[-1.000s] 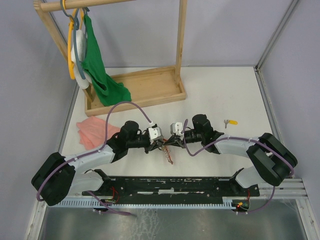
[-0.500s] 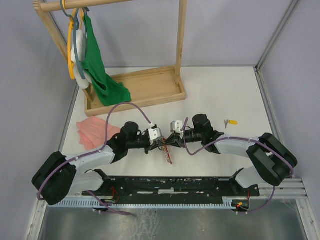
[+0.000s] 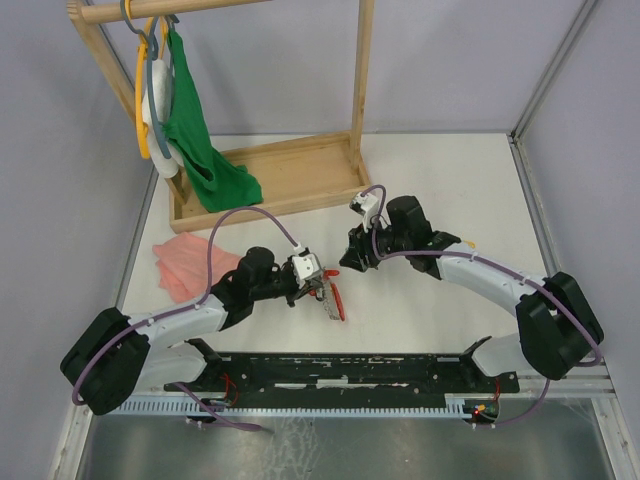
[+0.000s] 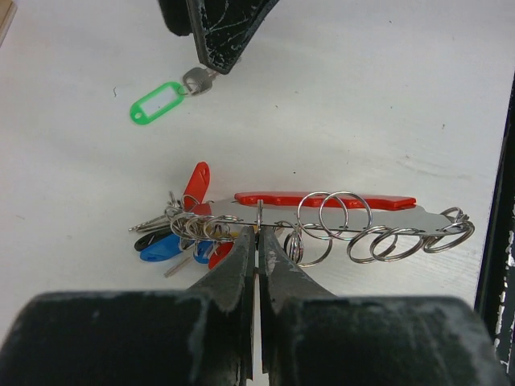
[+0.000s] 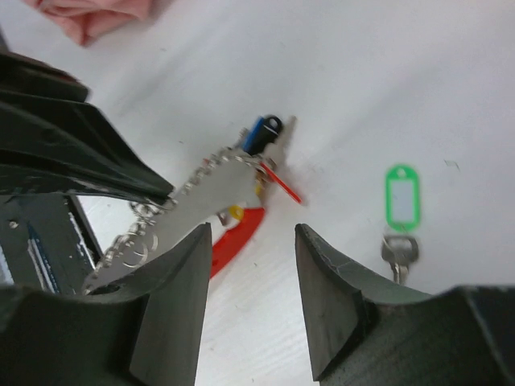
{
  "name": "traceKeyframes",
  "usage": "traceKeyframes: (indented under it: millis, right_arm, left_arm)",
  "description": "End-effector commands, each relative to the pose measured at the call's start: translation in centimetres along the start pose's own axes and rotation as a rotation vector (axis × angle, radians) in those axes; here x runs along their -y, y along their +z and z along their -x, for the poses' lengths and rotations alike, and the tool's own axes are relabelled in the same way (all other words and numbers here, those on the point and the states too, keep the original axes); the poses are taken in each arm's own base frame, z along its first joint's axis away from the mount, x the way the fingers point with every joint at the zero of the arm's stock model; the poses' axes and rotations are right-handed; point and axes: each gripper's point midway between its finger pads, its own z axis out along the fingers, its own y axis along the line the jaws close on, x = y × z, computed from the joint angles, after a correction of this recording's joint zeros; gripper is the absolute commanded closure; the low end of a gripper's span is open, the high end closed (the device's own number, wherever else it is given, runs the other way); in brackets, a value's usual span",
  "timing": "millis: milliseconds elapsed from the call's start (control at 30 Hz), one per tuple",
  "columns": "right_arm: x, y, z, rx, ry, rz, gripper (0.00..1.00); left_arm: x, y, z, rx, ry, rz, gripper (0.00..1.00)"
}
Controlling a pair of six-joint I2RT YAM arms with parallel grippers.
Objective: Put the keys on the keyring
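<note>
The keyring [image 4: 322, 211] is a silver bar strung with several rings, a red strip and a bunch of blue, red and black tagged keys. It shows as a red and silver streak, the keyring [image 3: 334, 300], in the top view. My left gripper [image 4: 257, 235] is shut on one thin ring of it, low over the table. The green-tagged key [image 4: 158, 103] lies loose on the table beyond it, the same green-tagged key [image 5: 401, 198] just right of my right gripper [image 5: 251, 241], which hangs open and empty above. The yellow-tagged key [image 3: 466, 241] peeks out behind the right arm.
A wooden rack [image 3: 300, 175] with hangers and a green cloth [image 3: 200, 140] stands at the back left. A pink cloth [image 3: 185, 265] lies behind the left arm. The black rail [image 3: 350, 370] runs along the near edge.
My right gripper opened, rose and drew back from the keyring. The green-tagged key now lies loose on the table. My left gripper closed on the keyring and shifted slightly nearer.
</note>
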Motion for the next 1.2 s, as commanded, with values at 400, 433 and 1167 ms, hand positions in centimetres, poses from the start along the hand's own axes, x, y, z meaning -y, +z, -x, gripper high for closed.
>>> traceKeyframes:
  millis: [400, 433, 1167]
  right_arm:
    - [7.8, -0.1, -4.2, -0.360, 0.012, -0.523, 0.61]
    - [8.1, 0.0, -4.1, -0.366, 0.001, -0.545, 0.63]
    - [11.1, 4.2, -5.5, -0.458, -0.078, -0.641, 0.75]
  left_arm:
    - [-0.2, 0.3, 1.1, 0.005, 0.022, -0.018, 0.97]
    - [-0.2, 0.3, 1.1, 0.005, 0.025, -0.018, 0.97]
    - [0.3, 0.4, 1.4, 0.002, 0.034, -0.061, 0.97]
